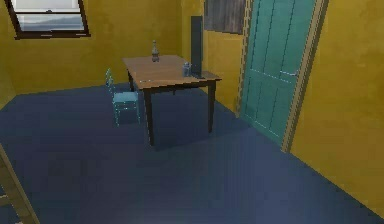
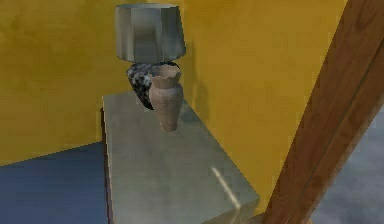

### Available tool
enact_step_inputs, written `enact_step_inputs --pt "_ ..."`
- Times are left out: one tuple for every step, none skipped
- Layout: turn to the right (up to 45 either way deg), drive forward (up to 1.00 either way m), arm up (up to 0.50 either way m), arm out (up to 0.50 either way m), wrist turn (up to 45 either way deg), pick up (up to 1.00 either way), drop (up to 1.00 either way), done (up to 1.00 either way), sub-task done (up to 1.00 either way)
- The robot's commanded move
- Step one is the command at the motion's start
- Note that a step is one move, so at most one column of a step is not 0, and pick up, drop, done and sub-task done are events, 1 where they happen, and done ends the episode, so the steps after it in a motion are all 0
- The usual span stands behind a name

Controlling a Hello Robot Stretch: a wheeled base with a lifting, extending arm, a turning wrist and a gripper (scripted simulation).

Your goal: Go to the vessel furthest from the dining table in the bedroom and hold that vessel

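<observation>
Vase (image 2: pixel 167 100), tan, stands upright on the grey desk (image 2: pixel 165 175), just in front of a lamp (image 2: pixel 150 35) whose dark patterned base is partly hidden behind it. Desk's near end is cut off at the bottom edge. Claw state: cannot tell.

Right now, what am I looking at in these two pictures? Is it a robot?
No. A wheeled robot with one arm took both pictures inside a pretend computer house. One camera looks ahead: a brown wooden dining table with a teal chair beside it, near a teal door. The other camera looks sideways: a tan clay vase stands upright on a pale grey cabinet top, by a lamp with a grey shade. That vase may be the vessel it should hold.
</observation>
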Motion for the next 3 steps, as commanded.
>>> enact_step_inputs --pt "0.0 0.00 0.50 0.00 0.0 0.00 0.00 0.00 0.00" --pt "0.0 0.00 0.38 0.00 0.0 0.00 0.00 0.00 0.00" --pt "0.0 0.00 0.00 0.40 0.0 0.00 0.00 0.00 0.00"
